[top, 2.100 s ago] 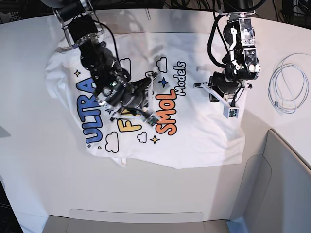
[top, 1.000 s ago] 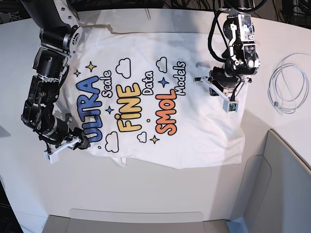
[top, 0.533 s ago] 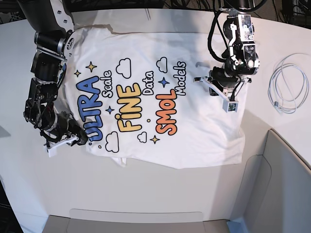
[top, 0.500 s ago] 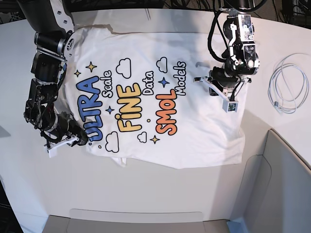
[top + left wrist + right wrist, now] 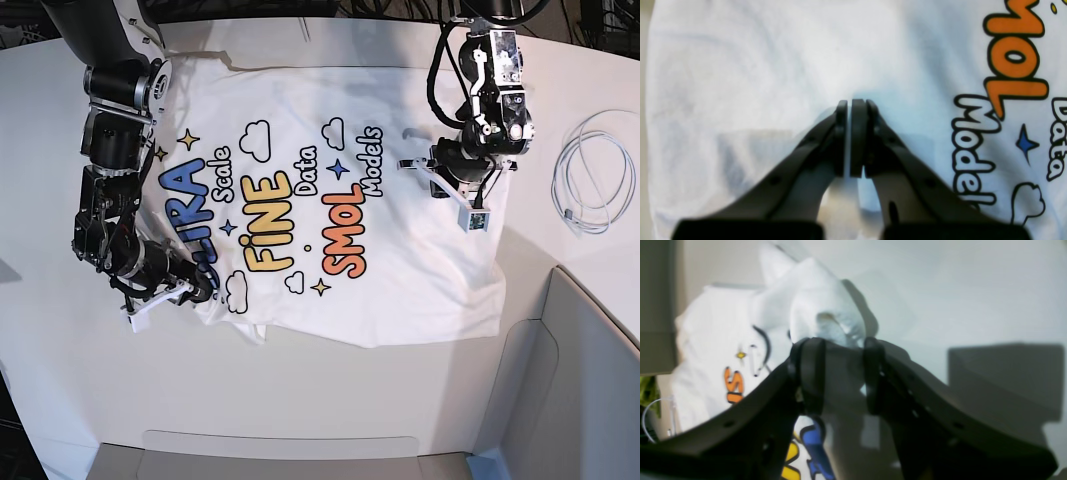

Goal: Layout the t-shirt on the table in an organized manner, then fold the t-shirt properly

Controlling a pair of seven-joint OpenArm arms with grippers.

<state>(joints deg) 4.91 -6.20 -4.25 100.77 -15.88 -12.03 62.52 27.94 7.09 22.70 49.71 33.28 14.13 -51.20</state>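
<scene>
We have the t-shirt (image 5: 330, 215) spread print-up across the middle of the table (image 5: 330, 400), mostly flat, though its lower left corner is bunched up by our right pincer (image 5: 168, 290). In the right wrist view that pincer's jaws stand apart, with a raised puff of white cloth just beyond the tips; the cloth seems to sit at the jaw mouth, but we cannot tell whether it is really caught between them. Our left pincer (image 5: 851, 110) is pressed together with its tips on plain white fabric beside the "Models" lettering, and we see no fold held in it, so we judge it is pinning or simply resting on the shirt. We think we are in the folding stage. To do it well, we should lift the bunched corner and carry it inward over the shirt, while the left pincer anchors the other side so the whole shirt does not slide. We should take only the top edge of the hem, pull gently, and stop once the left side is folded over the print. As for containers, the grey bin (image 5: 590, 380) at the table's corner shows only bare walls in the part we can see. A coiled white cable (image 5: 595, 170) lies on the table well apart from the shirt.
</scene>
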